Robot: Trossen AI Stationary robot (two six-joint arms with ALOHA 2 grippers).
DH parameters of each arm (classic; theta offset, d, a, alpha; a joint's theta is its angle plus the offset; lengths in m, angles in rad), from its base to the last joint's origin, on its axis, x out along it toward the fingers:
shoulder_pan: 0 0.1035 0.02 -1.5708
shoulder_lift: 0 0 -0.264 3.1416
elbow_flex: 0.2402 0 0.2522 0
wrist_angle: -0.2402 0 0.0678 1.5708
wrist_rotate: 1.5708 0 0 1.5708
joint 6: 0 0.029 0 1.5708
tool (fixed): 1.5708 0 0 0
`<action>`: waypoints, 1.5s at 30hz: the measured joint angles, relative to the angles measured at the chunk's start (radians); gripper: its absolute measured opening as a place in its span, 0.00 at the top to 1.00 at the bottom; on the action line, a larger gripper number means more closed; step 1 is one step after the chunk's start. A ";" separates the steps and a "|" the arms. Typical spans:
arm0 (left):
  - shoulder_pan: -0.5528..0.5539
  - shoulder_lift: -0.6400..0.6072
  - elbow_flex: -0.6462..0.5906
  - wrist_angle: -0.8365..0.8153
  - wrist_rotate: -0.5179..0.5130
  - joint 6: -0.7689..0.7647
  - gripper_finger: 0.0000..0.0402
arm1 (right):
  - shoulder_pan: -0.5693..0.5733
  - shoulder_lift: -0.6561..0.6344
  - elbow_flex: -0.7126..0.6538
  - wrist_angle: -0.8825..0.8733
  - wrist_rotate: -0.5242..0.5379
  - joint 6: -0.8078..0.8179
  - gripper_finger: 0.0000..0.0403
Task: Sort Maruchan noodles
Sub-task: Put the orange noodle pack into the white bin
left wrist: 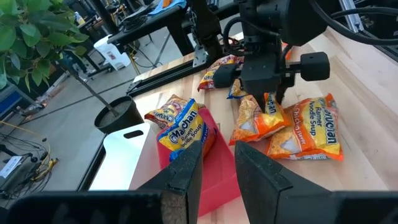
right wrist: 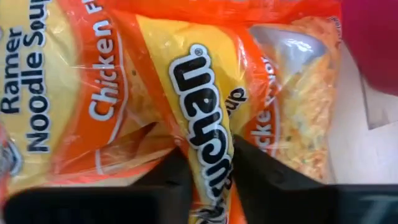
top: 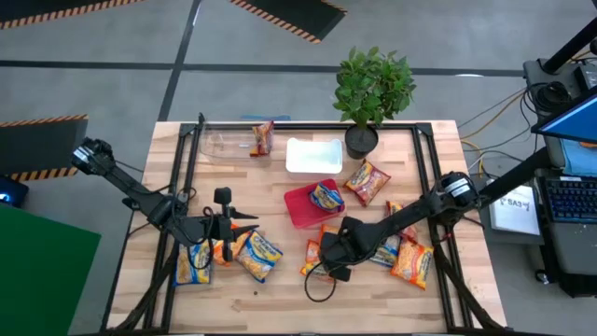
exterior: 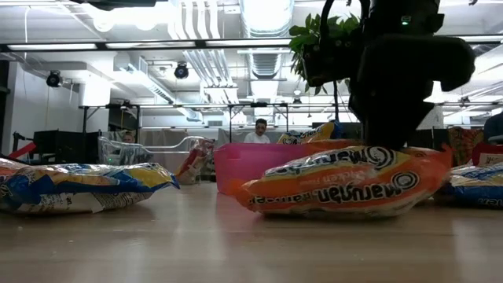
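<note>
High view, from the left: the left end effector [top: 244, 222] hovers over the desk [top: 280, 294] just above a cluster of blue-and-yellow packets [top: 261, 254], its fingers [left wrist: 180, 177] narrowly parted with nothing between them. Further right the right end effector [top: 328, 264] is down on an orange chicken packet [top: 313, 259] near the front edge, and in the right wrist view its fingers [right wrist: 252, 165] pinch a raised fold of that packet's film, so it looks gripped.

These packets should be light, with crinkly, slippery film over a brittle noodle block. A pinch on a loose fold or the sealed end seam seems safer than squeezing the middle, which could crack the block; the film may slide out of a shallow hold.

Containers, left to right: a clear tray [top: 224, 142] at the back holds one reddish packet [top: 263, 137]; the white tray [top: 313, 156] looks bare; the red tray [top: 300, 207] holds one blue-and-yellow packet [top: 326, 196]. More orange packets [top: 411, 262] lie loose at the right, well in front of a potted plant [top: 373, 89].
</note>
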 joint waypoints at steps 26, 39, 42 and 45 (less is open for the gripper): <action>0.000 0.000 0.000 0.011 -0.001 0.005 0.81 | -0.075 -0.321 0.018 0.155 -0.036 0.068 0.98; -0.013 -0.038 0.000 0.066 -0.152 0.075 0.81 | -0.276 -0.368 0.016 0.438 -0.017 0.166 0.98; -0.026 -0.078 0.000 0.068 -0.199 0.075 0.81 | -0.363 -0.358 0.016 0.439 0.044 0.154 0.98; -0.044 -0.120 0.000 0.069 -0.226 0.077 0.81 | -0.439 -0.334 0.016 0.457 0.154 0.092 0.98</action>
